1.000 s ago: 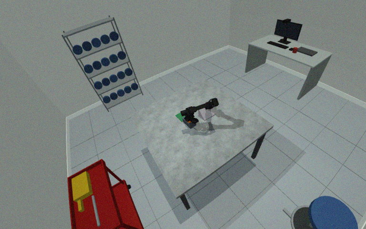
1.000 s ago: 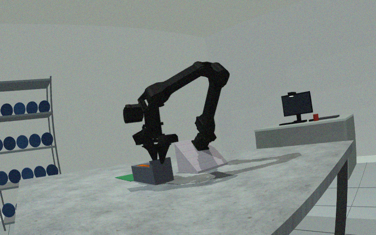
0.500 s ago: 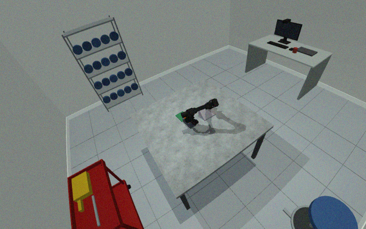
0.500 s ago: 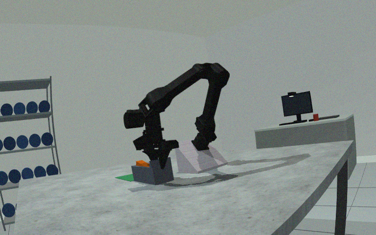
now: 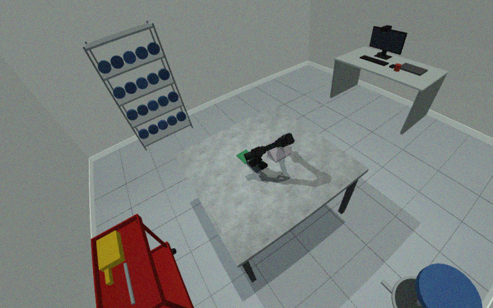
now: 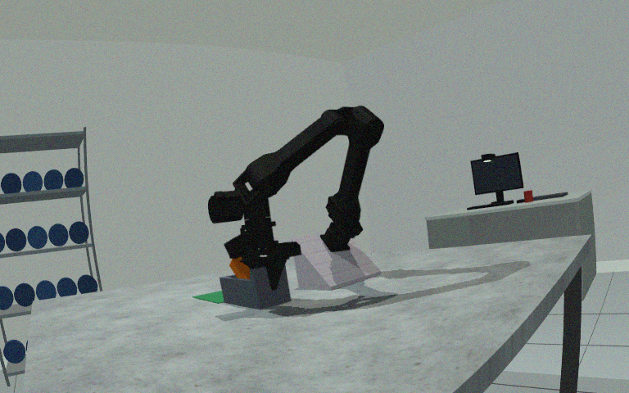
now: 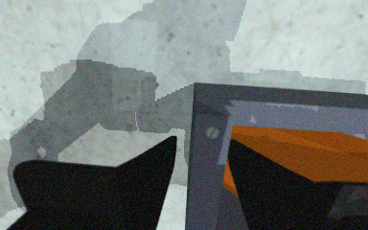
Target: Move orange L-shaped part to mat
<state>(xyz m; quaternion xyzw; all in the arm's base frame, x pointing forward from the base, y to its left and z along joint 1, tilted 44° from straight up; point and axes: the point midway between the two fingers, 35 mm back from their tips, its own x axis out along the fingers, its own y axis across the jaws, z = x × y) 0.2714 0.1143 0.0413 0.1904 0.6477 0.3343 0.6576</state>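
Observation:
The orange part is tilted in the grey tray. Its end toward the green mat stands above the tray rim; its other end is low in the tray, mostly hidden by a finger. My gripper is partly open with nothing between its fingers. It points down and straddles one tray wall. In the wrist view the right finger is inside the tray, over the part's low end, and the left finger is outside. Whether the fingertip touches the part is hidden.
A pale pink wedge-shaped block stands under the arm's base, beside the tray on the side away from the mat. The tray and mat rest on a mottled grey table. A red cart stands on the floor.

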